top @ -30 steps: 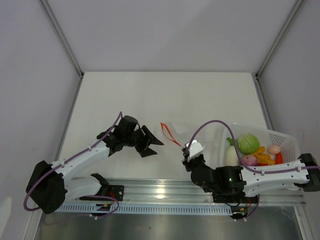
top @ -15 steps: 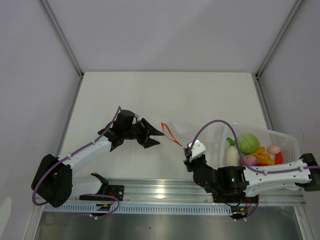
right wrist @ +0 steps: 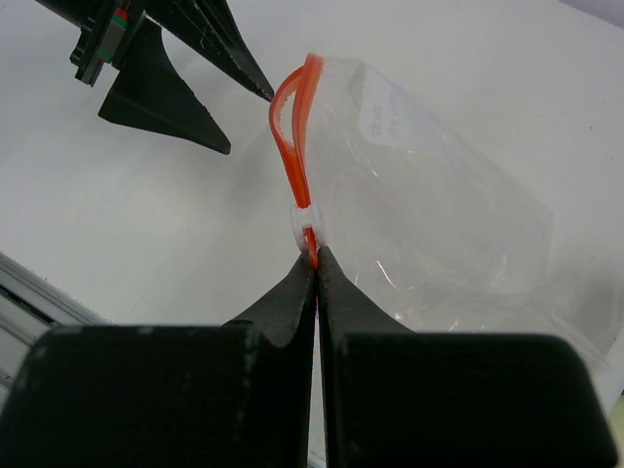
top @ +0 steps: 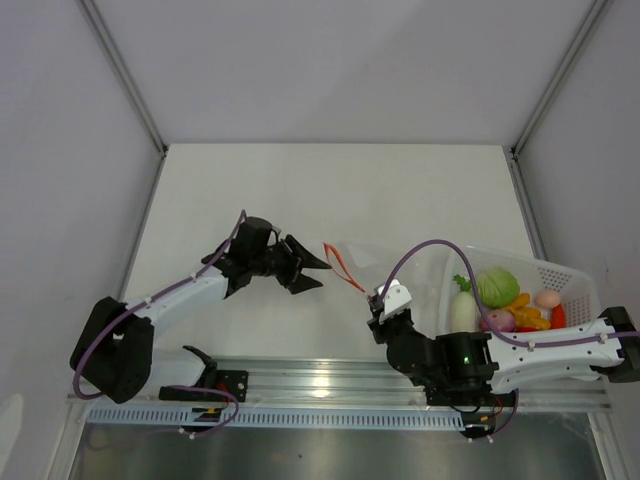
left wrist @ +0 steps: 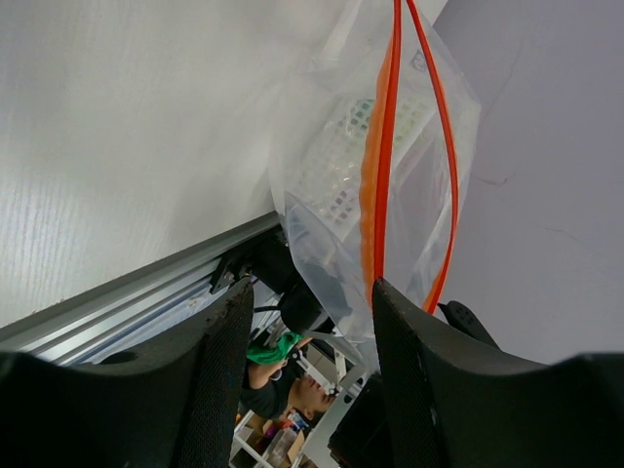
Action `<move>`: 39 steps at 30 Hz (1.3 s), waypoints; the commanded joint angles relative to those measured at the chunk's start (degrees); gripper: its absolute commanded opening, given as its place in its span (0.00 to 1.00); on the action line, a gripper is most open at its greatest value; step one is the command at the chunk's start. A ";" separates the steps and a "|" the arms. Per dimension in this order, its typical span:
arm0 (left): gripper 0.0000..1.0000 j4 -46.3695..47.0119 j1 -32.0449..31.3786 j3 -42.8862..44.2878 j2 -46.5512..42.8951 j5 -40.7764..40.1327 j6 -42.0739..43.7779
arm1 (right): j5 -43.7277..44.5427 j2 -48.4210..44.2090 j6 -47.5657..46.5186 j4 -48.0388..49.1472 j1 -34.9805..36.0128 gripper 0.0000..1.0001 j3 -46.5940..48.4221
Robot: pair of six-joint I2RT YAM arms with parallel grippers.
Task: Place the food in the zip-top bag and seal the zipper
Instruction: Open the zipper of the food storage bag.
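The clear zip-top bag (top: 400, 265) is held up off the table between the arms, with nothing seen inside. My right gripper (right wrist: 314, 255) is shut on the red-orange zipper (right wrist: 291, 127) just below its white slider (right wrist: 305, 222). Beyond the slider the two strips part into a loop. My left gripper (top: 320, 276) is open, its tips at the bag's free corner; in the left wrist view the zipper (left wrist: 390, 146) hangs just past the right finger (left wrist: 414, 390). The food lies in the white basket (top: 570, 275): white radish (top: 462, 308), green cabbage, orange-yellow piece (top: 525, 312), pink one (top: 547, 298), red pepper (top: 557, 316).
The basket stands at the right edge of the table, just behind my right arm. A metal rail (top: 330, 385) runs along the near edge. Grey walls close in the table on the left, back and right.
My left gripper has moved slightly back, up to the bag's mouth, and its fingers have narrowed a little. The right gripper keeps its hold on the zipper.
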 commanded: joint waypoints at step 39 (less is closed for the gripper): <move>0.53 0.79 -3.84 10.05 6.78 -0.59 -1.75 | 2.23 -0.37 -0.66 3.63 0.57 0.00 1.74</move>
